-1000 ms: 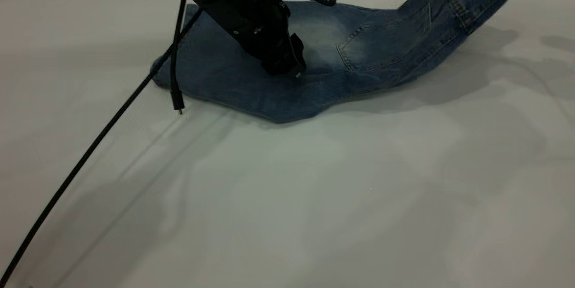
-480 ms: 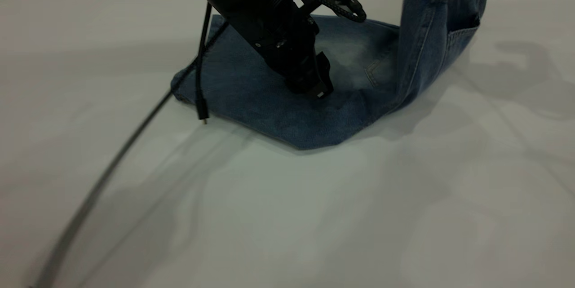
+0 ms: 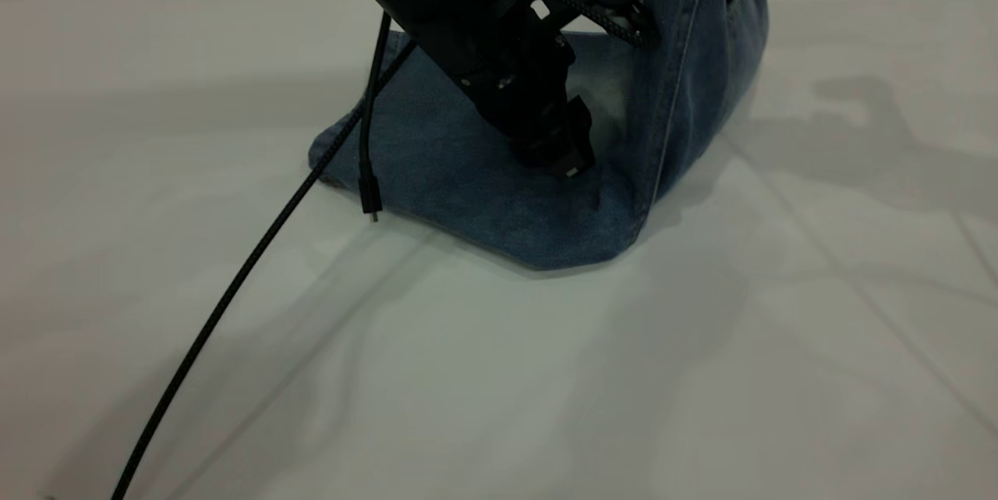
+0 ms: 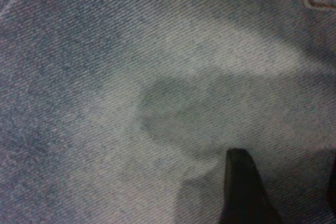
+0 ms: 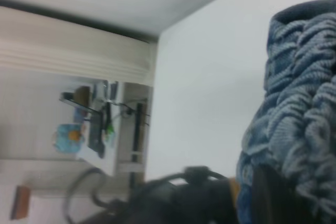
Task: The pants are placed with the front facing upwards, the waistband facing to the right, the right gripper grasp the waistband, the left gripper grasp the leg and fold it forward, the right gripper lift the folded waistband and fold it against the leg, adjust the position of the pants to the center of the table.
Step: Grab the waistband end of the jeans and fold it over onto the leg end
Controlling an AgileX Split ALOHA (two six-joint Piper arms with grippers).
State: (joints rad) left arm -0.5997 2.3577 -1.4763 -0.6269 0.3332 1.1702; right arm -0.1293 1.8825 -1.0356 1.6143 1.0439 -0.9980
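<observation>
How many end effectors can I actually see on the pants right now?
1 in the exterior view: the left end effector presses down on the flat legs of the pants. The right end effector is out of that frame above, though its wrist view shows bunched denim at its finger.

Black left pincer (image 3: 563,161), braided black cable (image 3: 234,289).

Dim, soft shadows; right wrist view partly blurred.

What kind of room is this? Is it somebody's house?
Probably not a house; more likely a robot lab or workshop. A black left gripper presses blue pants onto a big bare white table, and the right wrist view shows a cluttered bench against a plain wall.
</observation>
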